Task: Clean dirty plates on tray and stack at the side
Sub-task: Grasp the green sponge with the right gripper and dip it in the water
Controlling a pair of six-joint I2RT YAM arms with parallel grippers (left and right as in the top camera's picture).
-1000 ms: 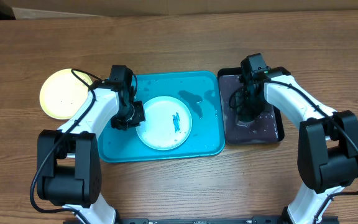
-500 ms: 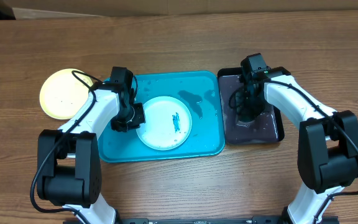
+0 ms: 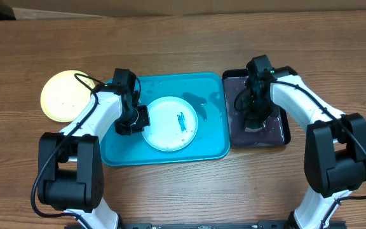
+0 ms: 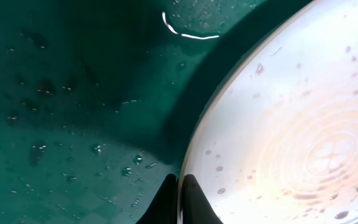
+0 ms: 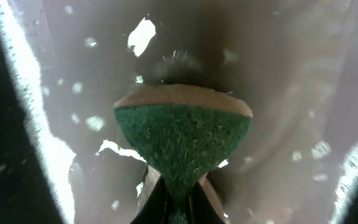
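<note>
White plate point(image 3: 169, 123): round, wet, with a short dark teal smear point(image 3: 182, 121) right of centre. The rest of its face looks clean, and the left wrist view shows droplets and faint concentric rings on it. It lies flat in the middle of the tray point(image 3: 164, 152).

Yellow plate point(image 3: 65, 95): no marks visible. It sits on the table point(image 3: 183, 38) just off the tray's left end.

Tray: turquoise, holds only the white plate, with beads of water and a darker puddle point(image 3: 199, 102) near the far right corner.

Black tray point(image 3: 275, 135): touches the tray's right edge and its floor is wet and glossy.

Left gripper point(image 4: 179, 190): low at the white plate's left edge, fingertips pinched on the rim, one inside and one outside.

Right gripper point(image 5: 179, 199): over the black tray, fingers squeezing a green sponge point(image 5: 182, 140) into a waist, tan backing on the far side. Can't tell whether the sponge touches the floor.
</note>
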